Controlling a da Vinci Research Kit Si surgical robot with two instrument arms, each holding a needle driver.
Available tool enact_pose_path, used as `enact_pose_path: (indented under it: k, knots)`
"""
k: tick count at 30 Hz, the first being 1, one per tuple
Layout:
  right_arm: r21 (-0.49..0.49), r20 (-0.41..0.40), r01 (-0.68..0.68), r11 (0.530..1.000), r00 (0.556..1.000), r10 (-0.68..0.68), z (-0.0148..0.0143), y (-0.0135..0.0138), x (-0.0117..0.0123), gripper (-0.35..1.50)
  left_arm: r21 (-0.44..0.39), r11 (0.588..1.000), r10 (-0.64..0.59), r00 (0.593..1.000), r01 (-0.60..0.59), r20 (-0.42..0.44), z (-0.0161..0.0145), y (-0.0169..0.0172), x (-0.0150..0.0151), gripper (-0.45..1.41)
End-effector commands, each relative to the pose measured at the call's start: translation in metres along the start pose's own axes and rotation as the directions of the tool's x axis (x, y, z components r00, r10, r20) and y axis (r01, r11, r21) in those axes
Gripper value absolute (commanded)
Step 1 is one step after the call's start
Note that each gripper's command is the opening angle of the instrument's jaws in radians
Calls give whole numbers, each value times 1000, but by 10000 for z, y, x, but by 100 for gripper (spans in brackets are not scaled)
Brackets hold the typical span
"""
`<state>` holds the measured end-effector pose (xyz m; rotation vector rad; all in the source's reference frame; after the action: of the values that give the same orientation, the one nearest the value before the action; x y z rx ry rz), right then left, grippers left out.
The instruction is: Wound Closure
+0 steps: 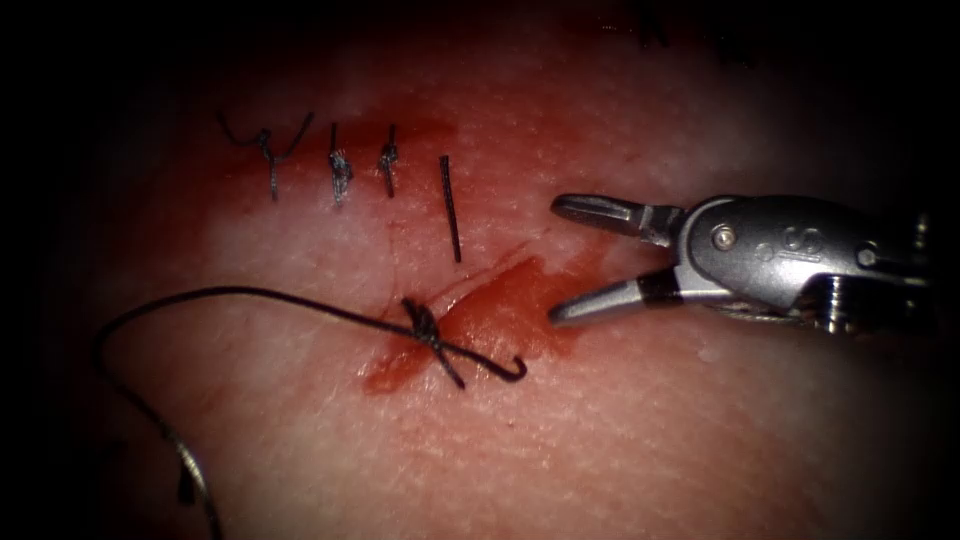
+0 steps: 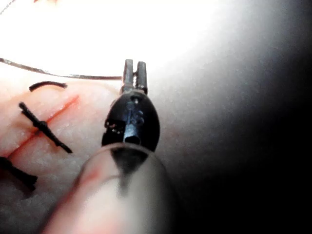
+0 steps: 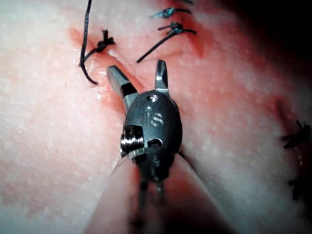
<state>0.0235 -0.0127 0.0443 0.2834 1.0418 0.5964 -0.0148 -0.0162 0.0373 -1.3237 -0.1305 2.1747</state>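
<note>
The thread [image 1: 150,310] lies nearest, looping loose across the tissue [image 1: 620,440] on the left and running to a knot [image 1: 425,325] tied over the cut [image 1: 480,300], where red fluid [image 1: 500,310] pools. Just right of it hangs the right gripper [image 1: 552,260], jaws spread and holding nothing, probably poised for the thread's short ends. Farther back sit three finished stitches [image 1: 340,165]. The left gripper [image 2: 135,70], jaws pressed together, pinches the curved needle at the thread's end.

Just left of the silver right tool [image 1: 552,260], whose jaws carry black bands, red fluid [image 1: 500,305] stains pale pink tissue [image 1: 620,430], crossed by black thread [image 1: 250,293] and a dark knot [image 1: 422,322].
</note>
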Motion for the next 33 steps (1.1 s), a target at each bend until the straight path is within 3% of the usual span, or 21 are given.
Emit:
enact_pose_path:
  k: [1,2,4,11,15,16,18,19,20,27,33]
  knots:
    - [-10,12,-197,980,980,197,21,5,-6,83,-9,1000,-1,1000,1,-2,9,9,-8,-45]
    - [-25,11,-326,945,945,326,32,10,-14,93,-16,1000,0,1000,0,-2,11,13,-9,-45]
    - [-32,8,-334,942,943,334,39,12,-21,114,-20,1000,1,1000,-1,-1,12,15,-10,-45]
    - [-23,6,-509,860,861,509,69,11,-31,116,-24,1000,1,1000,-1,-3,14,15,-10,-45]
    - [-20,-21,-517,856,856,517,81,12,-25,113,-26,1000,2,1000,-2,-1,15,16,-11,-45]
    - [-20,-22,-518,855,855,518,84,12,-24,108,-29,1000,2,1000,-2,-2,15,17,-11,-45]
    - [-7,-25,-522,853,853,521,94,12,-20,73,-32,999,3,1000,-3,-3,15,16,-12,-45]
    - [1,-26,-521,854,854,520,99,12,-17,-11,-32,999,3,1000,-3,-3,16,16,-12,-45]
    - [4,-25,-520,854,854,520,100,12,-16,-35,-32,999,3,1000,-3,-3,16,16,-12,-45]
    - [-42,-69,-483,874,875,480,89,9,-9,-35,-40,999,2,1000,-2,6,21,17,-11,-45]
    - [-52,-142,-447,893,888,436,67,11,14,-35,-68,998,-4,1000,4,3,32,26,-3,-45]
